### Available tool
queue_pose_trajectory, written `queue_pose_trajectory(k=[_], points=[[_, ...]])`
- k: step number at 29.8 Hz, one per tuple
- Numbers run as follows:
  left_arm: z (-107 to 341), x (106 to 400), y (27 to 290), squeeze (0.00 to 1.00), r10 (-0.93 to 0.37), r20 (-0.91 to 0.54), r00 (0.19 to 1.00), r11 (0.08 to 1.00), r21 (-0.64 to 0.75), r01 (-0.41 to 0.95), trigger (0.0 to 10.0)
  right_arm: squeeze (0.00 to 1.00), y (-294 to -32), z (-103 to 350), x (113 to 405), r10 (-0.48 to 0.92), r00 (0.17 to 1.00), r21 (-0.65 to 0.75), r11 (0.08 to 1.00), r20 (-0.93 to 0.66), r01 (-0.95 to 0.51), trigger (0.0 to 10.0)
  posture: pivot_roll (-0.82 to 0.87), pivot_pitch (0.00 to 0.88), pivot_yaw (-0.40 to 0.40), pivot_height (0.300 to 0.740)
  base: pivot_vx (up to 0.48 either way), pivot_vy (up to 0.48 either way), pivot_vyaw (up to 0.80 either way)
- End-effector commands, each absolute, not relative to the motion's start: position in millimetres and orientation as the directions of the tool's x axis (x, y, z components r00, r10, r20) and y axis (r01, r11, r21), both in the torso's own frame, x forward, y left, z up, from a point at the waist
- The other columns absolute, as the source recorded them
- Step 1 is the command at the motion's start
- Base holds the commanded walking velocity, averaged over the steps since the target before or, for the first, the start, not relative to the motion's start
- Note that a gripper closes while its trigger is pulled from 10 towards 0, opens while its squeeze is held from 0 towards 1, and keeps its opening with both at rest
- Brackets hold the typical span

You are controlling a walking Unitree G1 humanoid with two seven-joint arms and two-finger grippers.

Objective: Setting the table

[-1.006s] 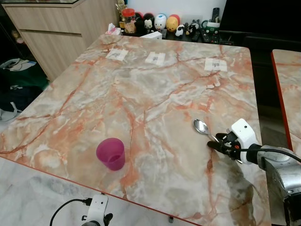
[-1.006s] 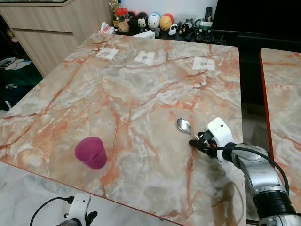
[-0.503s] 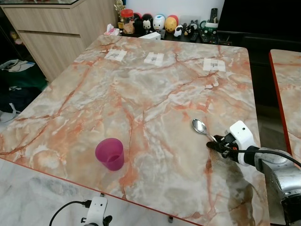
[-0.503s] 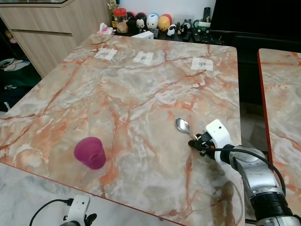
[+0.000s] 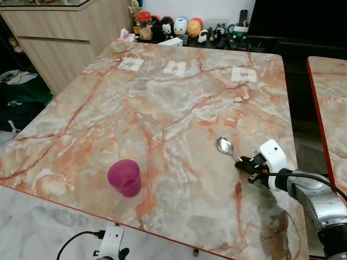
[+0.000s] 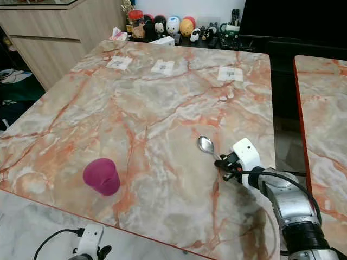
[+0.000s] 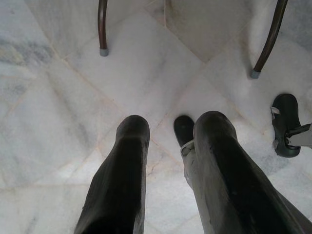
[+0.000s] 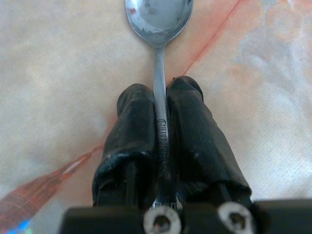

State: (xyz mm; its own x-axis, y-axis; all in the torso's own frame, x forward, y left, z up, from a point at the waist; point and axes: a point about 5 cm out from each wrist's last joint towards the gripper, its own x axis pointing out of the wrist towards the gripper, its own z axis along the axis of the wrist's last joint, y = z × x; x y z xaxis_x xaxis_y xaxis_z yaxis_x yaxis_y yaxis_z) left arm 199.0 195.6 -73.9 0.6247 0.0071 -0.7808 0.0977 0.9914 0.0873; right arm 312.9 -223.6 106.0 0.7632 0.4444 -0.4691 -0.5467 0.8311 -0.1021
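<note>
Spoon [image 5: 225,147] and right gripper [image 5: 242,163] on the marble table [image 5: 179,97], near its right edge. The gripper's two black fingers [image 8: 134,126] are pressed together on the spoon's handle, one on each side, with the handle running straight along the gap between them. The long axis of the spoon thus continues the line of the gripper: the bowl leads, pointing away from the wrist toward the table's far left, and the handle end lies hidden between the fingers. In the head views the bowl sits low at the marble, either resting on it or just above; the pictures do not settle which.

Pink cup [image 5: 124,177] near the front edge, well apart from the spoon and to its left, upright with its mouth up. Three small paper markers [image 5: 175,67] lie in a row toward the far edge.

Left gripper [image 7: 165,161] hangs below table level over the tiled floor, its fingers parted and holding nothing. The right arm is therefore the only one placed to act. Judged from this layout, any setting-down turns on swinging the handle-to-bowl line to suit the cup's place.
</note>
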Motion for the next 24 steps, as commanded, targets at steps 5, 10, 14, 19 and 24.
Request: queue_pose_trajectory(k=[5,10,14,19,24], points=[[-78,191,196,0.0,0.012,-0.803,0.596,0.99,0.093,0.106,10.0,0.0,-214,89,309,0.411,0.76,-0.081,0.853,-0.503,-0.515,0.0,-0.14,0.139,0.07,0.74,0.0,0.0,0.0],[-78,191,198,0.0,0.017,-0.805,0.594,0.99,0.098,0.104,10.0,0.0,-204,93,313,0.376,0.817,-0.094,0.884,-0.438,-0.457,0.0,-0.14,0.139,0.066,0.74,0.0,0.0,0.0],[-78,191,199,0.0,0.02,-0.804,0.594,0.99,0.1,0.102,10.0,0.0,-201,101,319,0.311,0.887,-0.089,0.929,-0.341,-0.359,0.7,-0.15,0.136,0.062,0.74,0.0,0.0,0.0],[-78,191,199,0.0,0.023,-0.802,0.597,0.99,0.1,0.096,10.0,0.0,-189,129,321,0.091,0.995,-0.029,0.995,-0.037,-0.092,10.0,-0.14,0.13,0.059,0.74,0.0,0.0,0.0],[-76,194,201,0.0,0.026,-0.796,0.604,0.991,0.1,0.09,10.0,0.0,-176,137,308,0.026,0.997,0.027,0.999,0.077,-0.028,10.0,-0.15,0.128,0.055,0.74,0.0,0.0,0.0]])
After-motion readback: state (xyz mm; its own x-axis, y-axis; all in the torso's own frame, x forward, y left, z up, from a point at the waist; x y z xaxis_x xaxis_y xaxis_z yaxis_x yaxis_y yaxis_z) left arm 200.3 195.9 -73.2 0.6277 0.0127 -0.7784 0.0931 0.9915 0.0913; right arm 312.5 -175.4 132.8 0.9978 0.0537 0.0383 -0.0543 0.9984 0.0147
